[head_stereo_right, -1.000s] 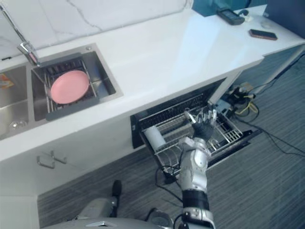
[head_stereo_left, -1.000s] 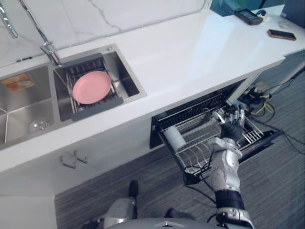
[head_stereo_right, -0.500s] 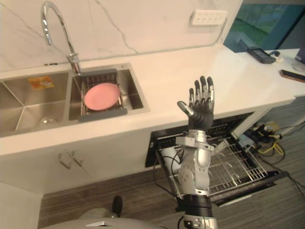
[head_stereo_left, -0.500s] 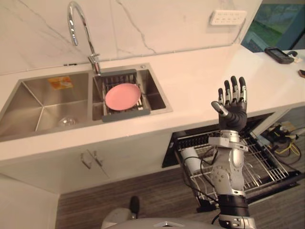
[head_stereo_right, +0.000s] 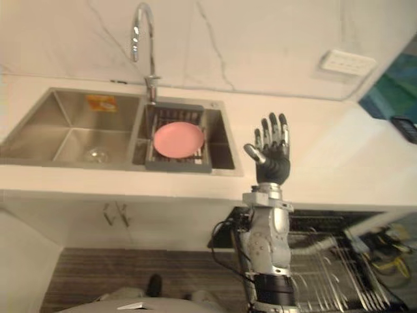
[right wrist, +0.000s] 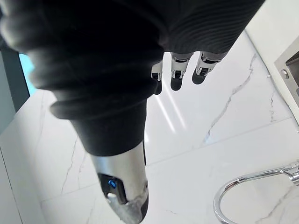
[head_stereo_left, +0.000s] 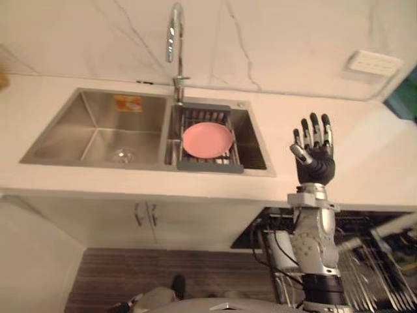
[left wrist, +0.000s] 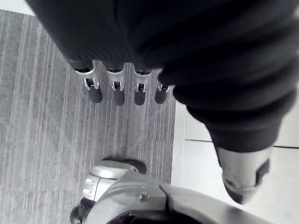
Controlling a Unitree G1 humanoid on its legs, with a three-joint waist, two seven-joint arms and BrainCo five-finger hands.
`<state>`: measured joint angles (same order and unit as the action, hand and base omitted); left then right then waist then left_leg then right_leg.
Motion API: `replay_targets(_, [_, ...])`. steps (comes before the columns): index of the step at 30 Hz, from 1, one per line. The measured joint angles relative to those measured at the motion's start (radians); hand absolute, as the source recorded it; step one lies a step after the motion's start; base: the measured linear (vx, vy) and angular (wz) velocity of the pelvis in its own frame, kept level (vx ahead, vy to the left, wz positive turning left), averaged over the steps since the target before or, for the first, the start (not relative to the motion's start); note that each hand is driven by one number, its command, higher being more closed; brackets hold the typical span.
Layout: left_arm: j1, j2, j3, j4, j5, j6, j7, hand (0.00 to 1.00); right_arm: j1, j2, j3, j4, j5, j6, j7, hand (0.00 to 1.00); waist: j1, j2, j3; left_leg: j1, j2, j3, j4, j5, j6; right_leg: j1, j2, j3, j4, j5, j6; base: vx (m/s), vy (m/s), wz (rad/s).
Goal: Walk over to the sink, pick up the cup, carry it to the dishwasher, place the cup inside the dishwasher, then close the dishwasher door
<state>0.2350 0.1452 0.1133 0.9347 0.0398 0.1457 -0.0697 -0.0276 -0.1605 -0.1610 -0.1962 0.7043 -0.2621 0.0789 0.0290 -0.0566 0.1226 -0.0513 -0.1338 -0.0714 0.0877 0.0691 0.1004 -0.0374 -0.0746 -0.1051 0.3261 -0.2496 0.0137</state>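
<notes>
The robot's right hand (head_stereo_left: 315, 160) had lifted clear of the open dishwasher (head_stereo_right: 313, 220), fingers apart and empty, leaving the cup (head_stereo_left: 281, 252) in its rack (head_stereo_right: 329, 264), 4 o'clock from the sink (head_stereo_left: 98, 134), with only the closing left.

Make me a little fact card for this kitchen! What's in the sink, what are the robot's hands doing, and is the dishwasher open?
Right hand: raised in front of the counter, fingers straight, holding nothing
Left hand: pointing down at the floor, fingers straight, holding nothing
Sink: two basins, with a faucet behind them
In the sink: a pink plate on a drain rack in the right basin
Dishwasher: open under the counter, wire basket pulled out
</notes>
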Motion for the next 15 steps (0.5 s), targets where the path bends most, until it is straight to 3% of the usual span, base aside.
replay_targets(2, [0.028,-0.007,0.005,-0.018,-0.006,0.000,0.000,0.00,0.000,-0.010,-0.008,0.019,0.006,-0.008,-0.002,0.00,0.018,0.034,0.004,-0.009,0.003,0.017,0.015,-0.040,-0.006,0.018,0.007,0.008,-0.017,0.024,0.009,0.12,-0.013,0.08])
replay_targets(6, [0.084,-0.009,0.013,-0.020,0.006,0.001,0.000,0.00,0.008,-0.008,-0.025,0.018,0.014,-0.019,-0.002,0.00,0.020,0.025,0.002,0.041,0.011,0.024,-0.077,-0.020,-0.010,0.079,0.014,0.009,-0.132,0.092,0.029,0.14,-0.015,-0.10])
replay_targets(9, [0.091,-0.009,0.015,-0.019,0.006,0.009,-0.001,0.00,0.008,-0.007,-0.044,0.018,0.012,-0.011,-0.001,0.00,0.021,0.015,0.004,0.077,0.011,0.029,-0.110,-0.013,-0.012,0.109,0.014,0.013,-0.151,0.099,0.035,0.15,-0.019,-0.07])
replay_targets(11, [0.085,-0.007,0.032,-0.019,0.005,0.007,-0.001,0.00,0.008,-0.008,-0.047,0.019,0.014,0.009,0.010,0.00,0.019,0.013,0.003,0.106,0.011,0.036,-0.143,-0.005,-0.007,0.122,0.014,0.020,-0.155,0.099,0.035,0.10,-0.027,-0.10])
replay_targets(12, [0.031,-0.008,0.039,-0.024,-0.039,0.041,-0.030,0.00,0.007,-0.008,-0.039,0.071,0.036,0.071,0.091,0.00,-0.004,0.013,0.030,0.142,0.006,0.116,-0.171,-0.019,0.011,0.145,-0.008,0.042,-0.161,0.096,0.062,0.00,0.000,0.00])
replay_targets(15, [0.031,-0.008,0.038,-0.024,-0.039,0.041,-0.030,0.00,0.007,-0.008,-0.039,0.071,0.036,0.071,0.091,0.00,-0.005,0.014,0.030,0.144,0.007,0.108,-0.171,-0.019,0.011,0.144,-0.006,0.040,-0.151,0.096,0.062,0.00,-0.005,0.06])
